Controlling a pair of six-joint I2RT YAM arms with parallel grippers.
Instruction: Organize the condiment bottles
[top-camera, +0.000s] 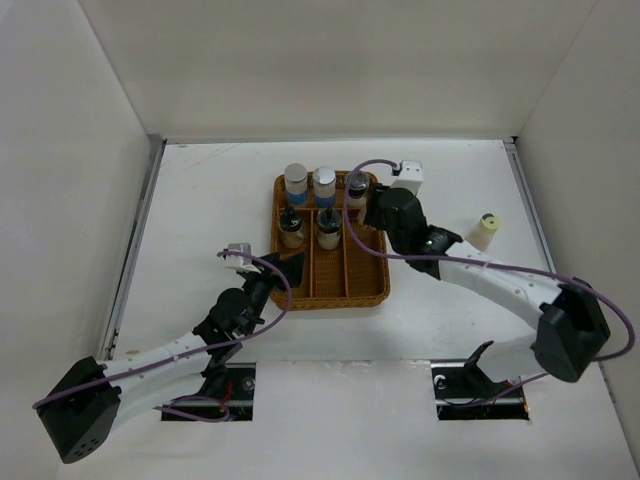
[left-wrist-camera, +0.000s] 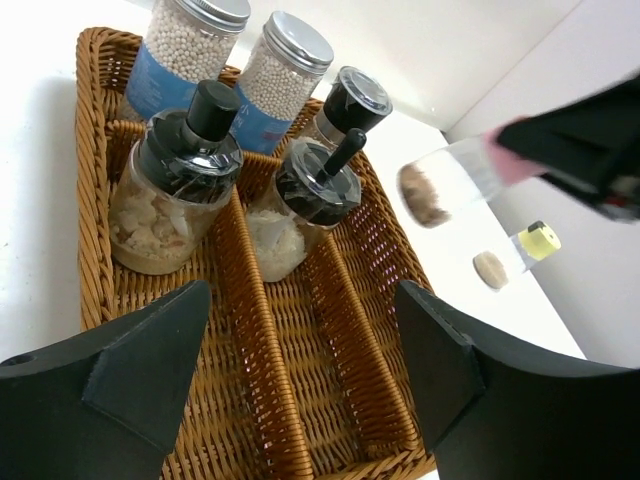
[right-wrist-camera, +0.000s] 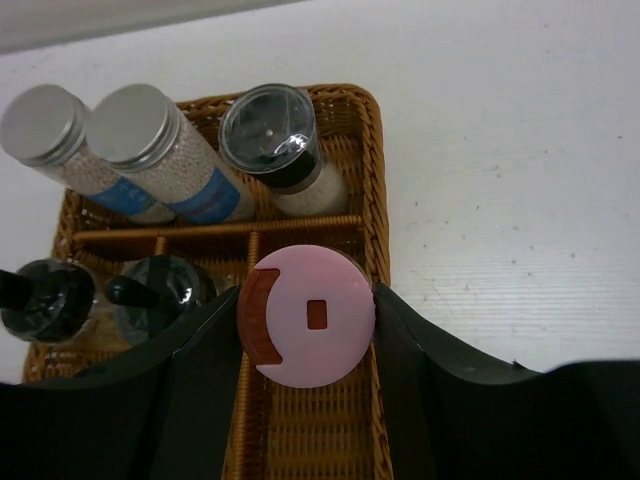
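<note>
A brown wicker tray (top-camera: 372, 294) holds five condiment bottles. Two silver-capped, blue-labelled jars (top-camera: 295, 180) (top-camera: 325, 182) and a dark-lidded shaker (top-camera: 357, 186) stand in the back row. Two dark-lidded jars (top-camera: 291, 226) (top-camera: 328, 226) stand in front of them. My right gripper (top-camera: 375, 215) is shut on the pink-capped bottle (right-wrist-camera: 310, 315) and holds it above the tray's right column (right-wrist-camera: 330, 430). A cream-capped bottle (top-camera: 487, 232) stands on the table to the right. My left gripper (top-camera: 290, 268) is open and empty at the tray's front left; in its wrist view (left-wrist-camera: 300, 350) it looks over the tray's bare front compartments.
White walls close in the table on the left, back and right. The right arm (top-camera: 480, 275) stretches across the table between the tray and the cream-capped bottle. Two dark slots (top-camera: 480, 385) lie at the near edge by the arm bases.
</note>
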